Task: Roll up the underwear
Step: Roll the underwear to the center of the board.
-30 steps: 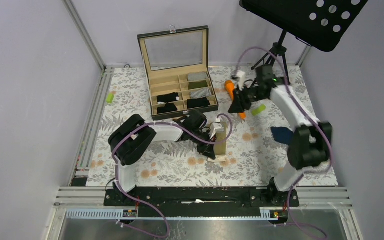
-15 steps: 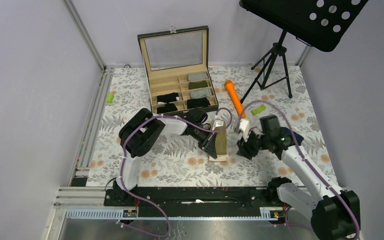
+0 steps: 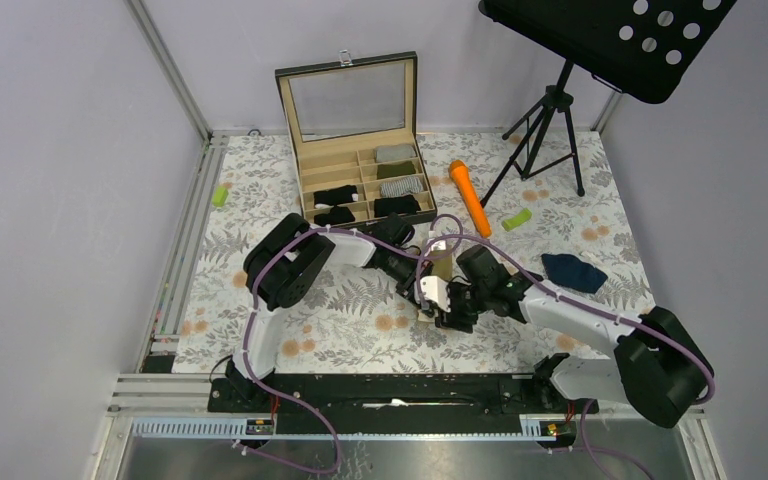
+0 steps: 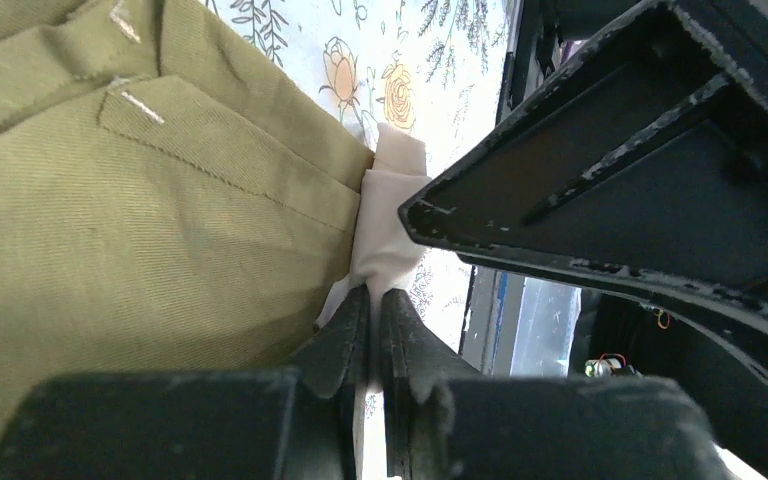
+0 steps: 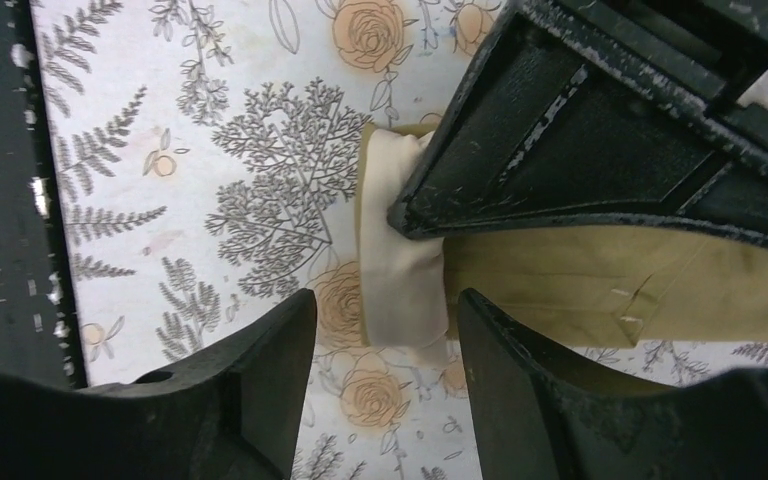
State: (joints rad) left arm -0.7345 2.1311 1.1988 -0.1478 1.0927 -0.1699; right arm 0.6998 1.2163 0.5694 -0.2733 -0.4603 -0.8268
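The olive-tan underwear (image 3: 443,268) lies on the mat in the middle of the table, with its cream waistband (image 4: 390,210) at the lower end. My left gripper (image 4: 375,296) is shut on that band, and the olive fabric (image 4: 140,200) fills the left of its view. My right gripper (image 5: 385,312) is open just above the mat. The cream band (image 5: 400,270) lies just beyond its fingertips, not between them. Right beside it is my left gripper (image 5: 600,130), holding the cloth. A navy underwear (image 3: 572,272) lies on the mat to the right.
An open wooden box (image 3: 308,160) with dark and grey rolled pieces in its compartments stands at the back. An orange stick (image 3: 470,197), a green cylinder (image 3: 517,218) and a music stand tripod (image 3: 545,130) are at the back right. Another green piece (image 3: 220,195) lies far left.
My right arm has swung from the back right by the orange stick to the middle, beside the olive-tan underwear, and its jaws have opened. My left gripper kept its hold.
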